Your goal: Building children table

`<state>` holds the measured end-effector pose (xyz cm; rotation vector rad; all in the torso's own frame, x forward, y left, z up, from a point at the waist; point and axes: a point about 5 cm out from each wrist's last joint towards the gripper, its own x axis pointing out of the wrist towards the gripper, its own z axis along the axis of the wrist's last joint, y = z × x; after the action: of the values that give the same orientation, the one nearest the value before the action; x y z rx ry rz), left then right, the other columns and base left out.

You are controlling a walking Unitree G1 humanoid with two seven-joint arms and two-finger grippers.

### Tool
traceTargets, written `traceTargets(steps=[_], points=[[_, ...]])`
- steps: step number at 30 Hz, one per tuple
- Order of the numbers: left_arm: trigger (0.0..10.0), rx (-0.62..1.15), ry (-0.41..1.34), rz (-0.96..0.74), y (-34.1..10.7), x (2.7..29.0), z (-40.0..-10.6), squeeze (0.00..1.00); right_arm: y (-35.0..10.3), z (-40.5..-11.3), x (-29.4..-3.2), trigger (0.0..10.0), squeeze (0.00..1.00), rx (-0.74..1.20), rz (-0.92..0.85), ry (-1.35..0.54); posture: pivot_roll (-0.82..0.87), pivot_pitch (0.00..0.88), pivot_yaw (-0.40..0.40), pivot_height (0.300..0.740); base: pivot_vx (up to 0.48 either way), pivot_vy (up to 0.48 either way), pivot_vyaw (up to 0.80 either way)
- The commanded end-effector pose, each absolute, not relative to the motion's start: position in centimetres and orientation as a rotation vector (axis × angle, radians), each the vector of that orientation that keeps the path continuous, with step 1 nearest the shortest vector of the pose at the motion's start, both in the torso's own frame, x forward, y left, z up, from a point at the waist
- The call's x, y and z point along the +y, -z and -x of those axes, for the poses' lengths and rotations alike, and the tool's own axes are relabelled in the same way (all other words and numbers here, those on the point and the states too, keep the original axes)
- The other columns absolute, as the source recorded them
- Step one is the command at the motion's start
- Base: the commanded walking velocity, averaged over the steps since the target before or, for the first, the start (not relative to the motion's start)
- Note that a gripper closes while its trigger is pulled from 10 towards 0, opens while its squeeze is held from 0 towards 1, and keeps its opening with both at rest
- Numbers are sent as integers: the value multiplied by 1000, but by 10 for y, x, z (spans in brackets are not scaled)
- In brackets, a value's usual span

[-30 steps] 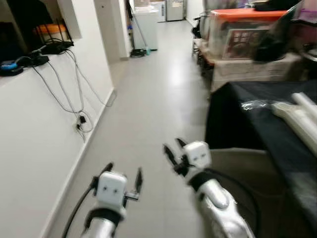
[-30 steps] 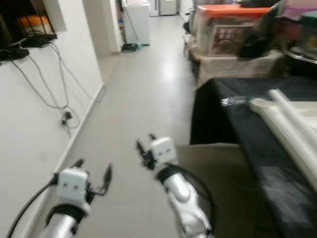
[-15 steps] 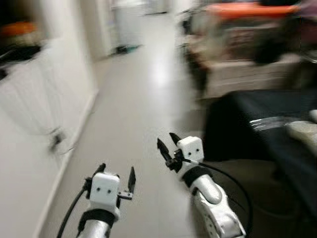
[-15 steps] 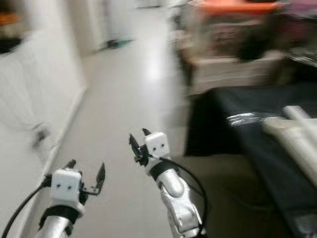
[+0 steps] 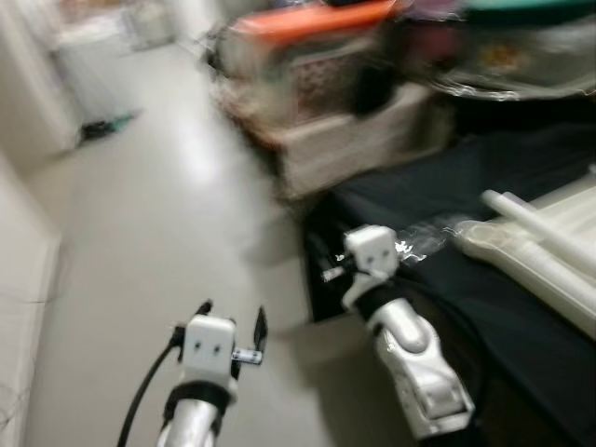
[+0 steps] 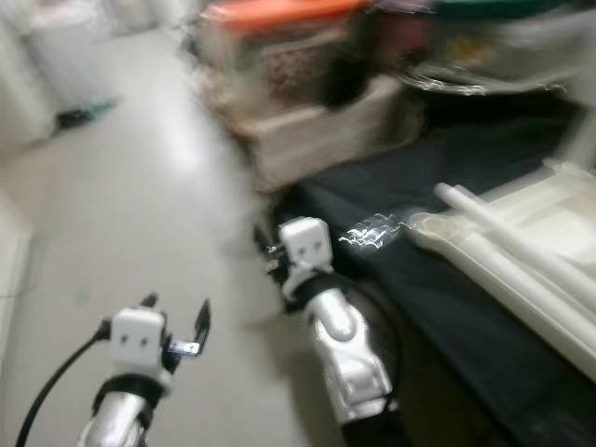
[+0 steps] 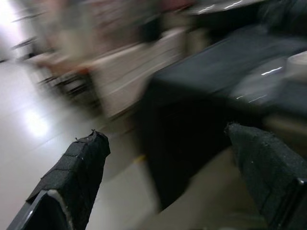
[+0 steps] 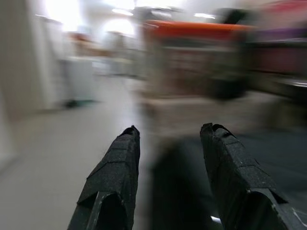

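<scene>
Pale grey floor (image 5: 140, 242) runs away down a corridor on the robot's left, and all the pictures are blurred. On the right stands a worktop (image 5: 521, 307) covered with a black cloth that hangs down to the floor. White table parts (image 6: 521, 251) — a flat panel with a round leg lying along it — rest on this cloth at the right side of the head views. Just beside them, toward the robot, something shiny like crumpled plastic wrap (image 6: 377, 226) lies on the cloth. Behind the worktop there is a storage box with an orange lid (image 5: 317, 19) on top of a pale carton (image 5: 358, 135); the details are too smeared to read.

Both arms are raised in front of the body. The left pincer (image 5: 233, 317) hangs over the bare floor, with its 2 black fingers (image 7: 79, 170) wide apart and nothing between them. The right pincer (image 5: 321, 264) is at the near corner of the worktop, near the plastic wrap but well apart from the white parts; its fingers (image 8: 117, 167) are also spread — they hold nothing.
</scene>
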<state>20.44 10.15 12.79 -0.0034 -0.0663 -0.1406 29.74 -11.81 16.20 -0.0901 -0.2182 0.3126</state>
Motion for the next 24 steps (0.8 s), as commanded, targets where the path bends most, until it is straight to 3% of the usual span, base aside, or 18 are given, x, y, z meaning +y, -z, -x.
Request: traceTargets(steps=[1,15,24], points=[[10000,-28,96,9,-120,110,-201,0,-166,-297,-95,10000,0,-230,45,-383,-8,0,43,740,0,0,-800],[10000,-141,7,-19,-147,138,-220,0,-194,-307,-86,10000,0,-323,37,-398,-5,0,36,740,0,0,-797],[10000,-160,16,-44,-150,140,-221,0,-194,-309,-86,10000,0,-319,46,-400,-5,0,36,740,81,0,-800]])
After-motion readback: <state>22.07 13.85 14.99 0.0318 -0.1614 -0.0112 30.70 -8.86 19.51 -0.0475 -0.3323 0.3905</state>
